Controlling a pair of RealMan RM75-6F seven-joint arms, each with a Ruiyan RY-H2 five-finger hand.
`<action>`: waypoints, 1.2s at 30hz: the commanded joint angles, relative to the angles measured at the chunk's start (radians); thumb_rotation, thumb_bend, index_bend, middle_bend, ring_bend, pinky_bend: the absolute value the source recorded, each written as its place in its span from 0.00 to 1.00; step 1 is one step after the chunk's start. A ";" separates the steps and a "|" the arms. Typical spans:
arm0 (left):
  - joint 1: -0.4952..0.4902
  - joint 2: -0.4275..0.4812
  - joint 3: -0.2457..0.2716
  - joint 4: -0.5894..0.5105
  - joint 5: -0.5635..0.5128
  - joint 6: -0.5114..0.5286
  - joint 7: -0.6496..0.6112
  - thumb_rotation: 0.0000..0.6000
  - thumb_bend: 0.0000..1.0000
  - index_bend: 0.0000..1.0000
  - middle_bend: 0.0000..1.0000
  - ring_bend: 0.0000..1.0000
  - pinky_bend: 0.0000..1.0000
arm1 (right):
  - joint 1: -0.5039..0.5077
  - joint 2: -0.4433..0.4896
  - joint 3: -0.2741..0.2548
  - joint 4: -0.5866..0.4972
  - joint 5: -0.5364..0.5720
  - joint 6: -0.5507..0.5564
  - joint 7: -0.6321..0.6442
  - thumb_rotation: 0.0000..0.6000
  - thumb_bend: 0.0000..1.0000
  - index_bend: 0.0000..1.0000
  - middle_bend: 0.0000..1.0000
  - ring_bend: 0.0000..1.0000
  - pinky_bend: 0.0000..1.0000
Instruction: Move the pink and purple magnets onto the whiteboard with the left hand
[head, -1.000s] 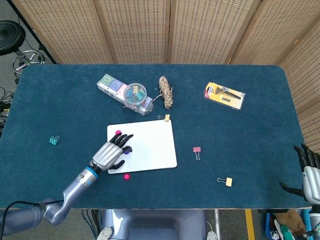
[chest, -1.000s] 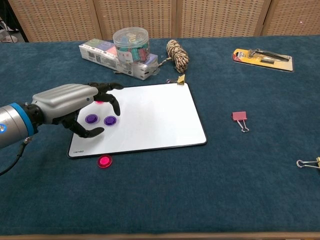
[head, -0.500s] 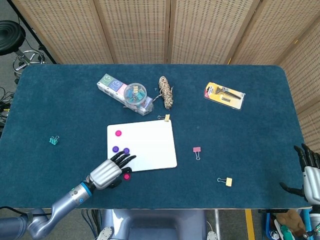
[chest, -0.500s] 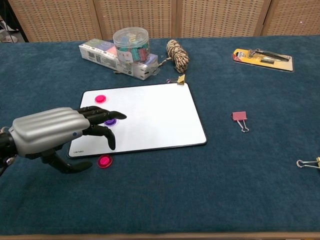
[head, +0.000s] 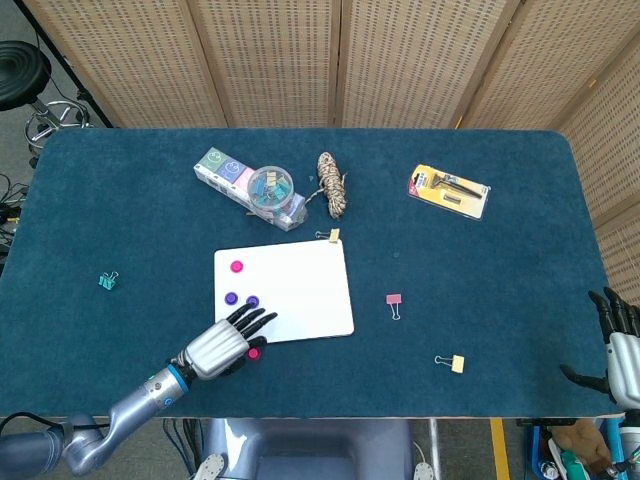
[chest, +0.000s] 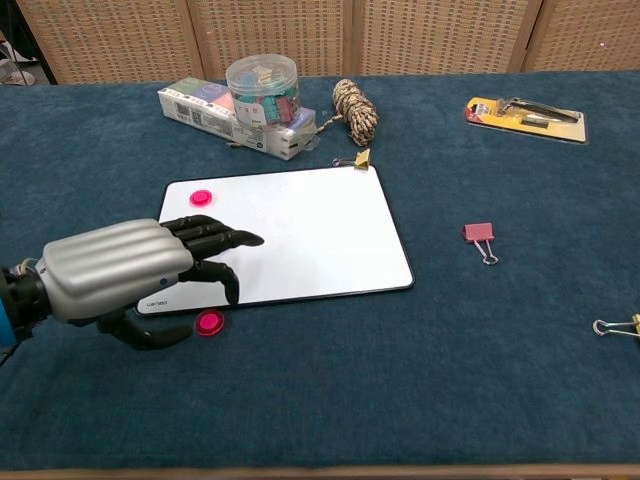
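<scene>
The whiteboard (head: 300, 290) (chest: 310, 235) lies on the blue table. One pink magnet (head: 236, 267) (chest: 201, 198) and two purple magnets (head: 231, 298) (head: 253, 301) sit on its left part; the chest view hides the purple ones behind my hand. A second pink magnet (head: 254, 353) (chest: 209, 323) lies on the cloth just off the board's near-left corner. My left hand (head: 222, 344) (chest: 125, 275) rests at that corner, fingers spread over the board edge, thumb beside the loose pink magnet, holding nothing. My right hand (head: 617, 345) rests at the table's right edge, fingers apart.
A box (chest: 225, 112) with a clear tub of clips (chest: 262, 88) stands behind the board, beside a rope coil (chest: 355, 110). A yellow clip (chest: 357, 159) touches the board's far corner. A pink clip (chest: 479, 237), a yellow clip (head: 452, 362), a teal clip (head: 107, 282) and a packaged tool (chest: 525, 115) lie around.
My left hand pulled back from the purple magnets toward the board's near-left corner, uncovering the magnets on the board, and now sits by the loose pink magnet. The right hand stayed still.
</scene>
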 joint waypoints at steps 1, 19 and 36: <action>-0.002 -0.005 0.002 0.007 0.007 -0.001 0.004 1.00 0.38 0.35 0.00 0.00 0.00 | 0.000 -0.001 0.000 0.001 0.001 0.000 -0.002 1.00 0.00 0.00 0.00 0.00 0.00; 0.002 -0.030 0.007 0.036 0.010 -0.004 0.029 1.00 0.38 0.35 0.00 0.00 0.00 | 0.001 -0.002 -0.001 0.002 0.001 -0.002 -0.002 1.00 0.00 0.00 0.00 0.00 0.00; 0.010 -0.045 0.004 0.048 -0.002 -0.005 0.044 1.00 0.38 0.64 0.00 0.00 0.00 | 0.000 0.000 0.000 0.001 0.002 -0.002 0.004 1.00 0.00 0.00 0.00 0.00 0.00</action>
